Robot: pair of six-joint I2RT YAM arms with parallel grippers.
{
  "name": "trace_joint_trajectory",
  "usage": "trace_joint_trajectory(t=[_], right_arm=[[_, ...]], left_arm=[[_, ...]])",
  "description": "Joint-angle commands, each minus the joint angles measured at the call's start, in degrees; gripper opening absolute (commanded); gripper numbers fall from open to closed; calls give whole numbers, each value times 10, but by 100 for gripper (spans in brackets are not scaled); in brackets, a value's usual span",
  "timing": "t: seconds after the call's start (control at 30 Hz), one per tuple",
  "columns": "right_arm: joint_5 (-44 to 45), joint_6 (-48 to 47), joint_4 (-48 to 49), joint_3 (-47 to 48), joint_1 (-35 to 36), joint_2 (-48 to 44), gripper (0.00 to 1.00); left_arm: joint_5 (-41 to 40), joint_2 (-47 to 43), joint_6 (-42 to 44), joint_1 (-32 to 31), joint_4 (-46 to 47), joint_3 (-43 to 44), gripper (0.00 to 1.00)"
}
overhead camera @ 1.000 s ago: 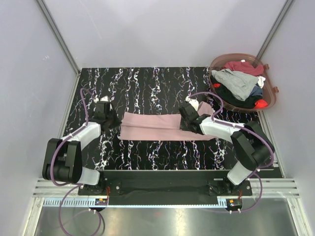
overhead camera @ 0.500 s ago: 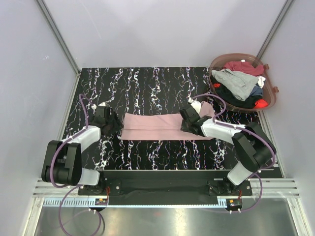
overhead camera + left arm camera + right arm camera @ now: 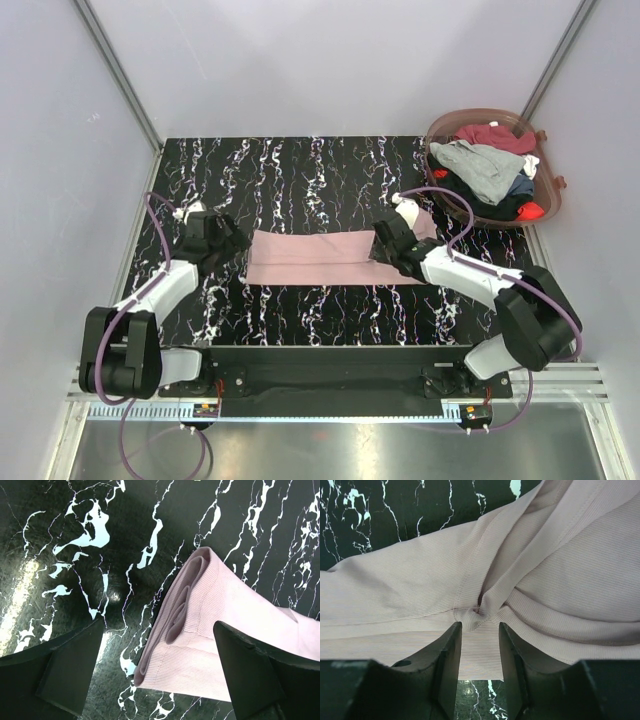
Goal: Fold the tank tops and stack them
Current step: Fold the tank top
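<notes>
- The black, white-veined worktop (image 3: 300, 170) carries everything you are working with.
- Your pink tank top (image 3: 310, 258) lies flat near the middle of the worktop, folded into a long band running left to right. It lies where it did a second ago.
- The left wrist view shows the band's left end doubled over in soft, rounded layers.
- The round brownish basket (image 3: 552, 200) sits at the far right corner, close beside the pink top's right end. It holds a heap with a grey top (image 3: 485, 165) uppermost, a maroon one (image 3: 495, 135) behind it, a black one (image 3: 480, 200) beneath and a red one (image 3: 532, 211) at the near edge.
- Your left claw (image 3: 228, 243) hangs just beside the band's left end with its fingers spread wide on either side of the fold, gripping nothing. A second ago it sat against that edge; now it has drawn slightly back to the left and the arm has swung outward.
- Your right claw (image 3: 383, 243) hovers over the band's right end, a little farther right than before. Its fingers stand narrowly apart, and a small pucker of cloth sits just ahead of the tips, unpinched.
</notes>
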Motion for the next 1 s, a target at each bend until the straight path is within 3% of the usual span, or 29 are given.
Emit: trace_joint_trajectory(t=[0.0,0.27,0.5,0.73,0.8,0.87,0.9,0.93,0.97], right_arm=[[49,-2,1,-3,2,-28,43],[38,13,-19,9,-53,-29,48],[21,10,-26,18,-72,-32,60],[16,6,-34,31,-83,-35,61],[16,3,-36,36,-83,-37,61],[17,2,-37,37,-85,-40,61],[17,2,-38,38,-86,-41,62],[17,2,-39,38,-86,-42,62],[18,3,-39,38,-87,-43,61]], left_arm=[[5,1,-19,4,28,1,99],[26,4,-15,3,51,-4,99],[77,69,5,-16,77,30,99],[97,139,3,-24,77,54,88],[103,157,3,-24,84,57,80],[109,171,3,-24,83,61,62],[108,176,3,-24,84,61,47],[107,176,3,-24,84,61,47],[107,172,2,-24,83,56,38]])
